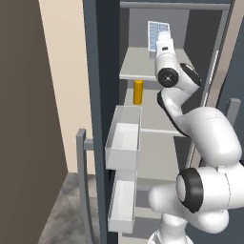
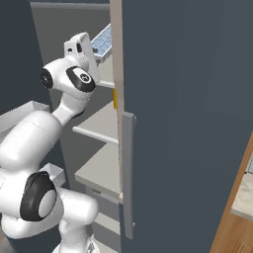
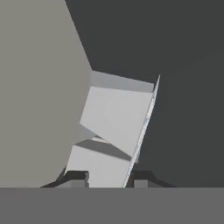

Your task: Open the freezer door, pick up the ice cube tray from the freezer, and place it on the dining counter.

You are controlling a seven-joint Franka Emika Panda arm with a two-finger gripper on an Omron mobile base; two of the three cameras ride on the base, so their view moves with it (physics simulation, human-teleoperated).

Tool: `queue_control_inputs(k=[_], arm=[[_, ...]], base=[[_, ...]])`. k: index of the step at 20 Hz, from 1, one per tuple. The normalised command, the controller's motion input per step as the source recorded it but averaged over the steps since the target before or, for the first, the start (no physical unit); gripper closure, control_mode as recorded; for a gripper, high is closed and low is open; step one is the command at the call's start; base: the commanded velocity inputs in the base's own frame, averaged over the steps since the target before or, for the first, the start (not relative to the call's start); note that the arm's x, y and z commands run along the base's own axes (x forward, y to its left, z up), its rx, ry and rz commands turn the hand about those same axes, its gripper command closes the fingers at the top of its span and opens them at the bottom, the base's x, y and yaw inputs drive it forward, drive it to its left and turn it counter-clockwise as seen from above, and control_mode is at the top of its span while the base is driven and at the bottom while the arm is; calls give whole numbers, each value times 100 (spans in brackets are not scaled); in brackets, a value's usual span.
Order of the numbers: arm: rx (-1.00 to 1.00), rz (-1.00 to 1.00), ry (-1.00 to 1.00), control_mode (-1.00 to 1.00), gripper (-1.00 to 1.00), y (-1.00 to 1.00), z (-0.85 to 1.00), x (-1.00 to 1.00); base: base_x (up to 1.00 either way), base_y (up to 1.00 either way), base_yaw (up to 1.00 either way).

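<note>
Left base view: freezer door (image 1: pixel 97 95) open, that step's done. Gripper (image 3: pixel 107 180) is up at the top shelf, jaws nearly shut, pinching the ice cube tray (image 1: pixel 157 32) edge-on betw. the tips. Left, I reckon: pull out, carry to dining counter.

The freezer (image 1: pixel 157 143) stands open, its shelves reachable from the front. At 9 o'clock of the opening, the freezer door (image 1: pixel 97 95) swings out, its white door bins (image 1: pixel 123 138) jutting toward the shelves and narrowing the passage. An orange cylinder (image 1: pixel 138 92) stands on the middle shelf (image 1: pixel 157 114) at its 9 o'clock end. At 3 o'clock, the plain door (image 2: pixel 188 123) walls that side.
</note>
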Motion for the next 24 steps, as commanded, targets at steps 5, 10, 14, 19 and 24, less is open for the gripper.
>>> queue_control_inputs(k=[5,10,14,19,24], arm=[[-8,0,7,-100,100,0,20,-79],[-6,0,16,-100,100,3,9,-85],[-5,0,20,-100,100,7,5,-91],[-4,0,17,-100,100,2,6,-93],[-2,0,8,-100,100,0,1,-89]], base=[[0,0,0],[0,0,0],[0,0,0],[0,0,0],[0,0,0]])
